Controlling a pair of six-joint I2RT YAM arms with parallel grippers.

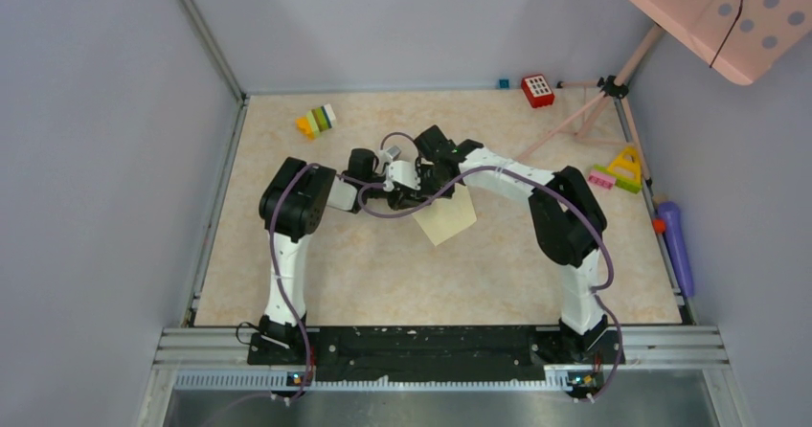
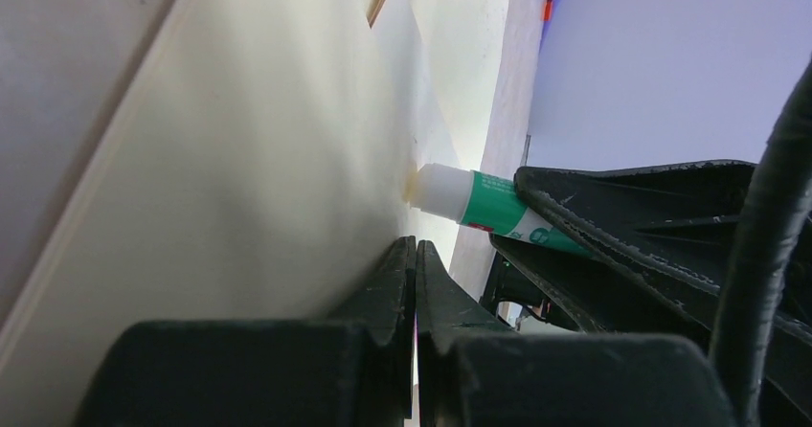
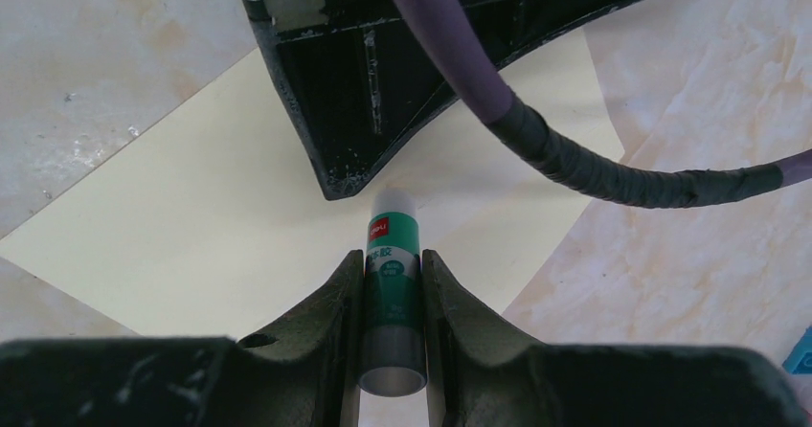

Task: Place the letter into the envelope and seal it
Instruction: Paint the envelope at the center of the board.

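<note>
The right gripper (image 3: 393, 258) is clamped on a glue stick (image 3: 393, 231), jaws closed round the green barrel with the white tip poking out ahead. That tip meets the envelope (image 3: 191, 235), which lies pale and flat on the table (image 1: 383, 274) at mid-table between the two arms. In the left wrist view the white end is seen butting straight against the cream paper.

The left gripper (image 2: 414, 247) is fully closed. Its pointed end comes down on the envelope just beside the glue tip, apparently pinning the paper. Whether a fold of paper is nipped between the fingers or they only press on top, I cannot tell from these angles. A thin tan sliver at the top of the left wrist view may be the letter, but it is too small to be sure.

My reading is that glue is being laid down for the seal. Several things could spoil that:

- **Smearing the other arm:** the glue tip and the left fingers are very close, so a small sideways stroke could smear adhesive onto the left gripper.
- **Paper creeping:** the envelope seems pinned at one point only, so it may pivot or crease under the drag of the stick.
- **Pressing too hard:** this could buckle the sheet.
- **Snagging:** the purple cable (image 3: 536, 130) loops low over the work and might catch as the wrists move.
</note>
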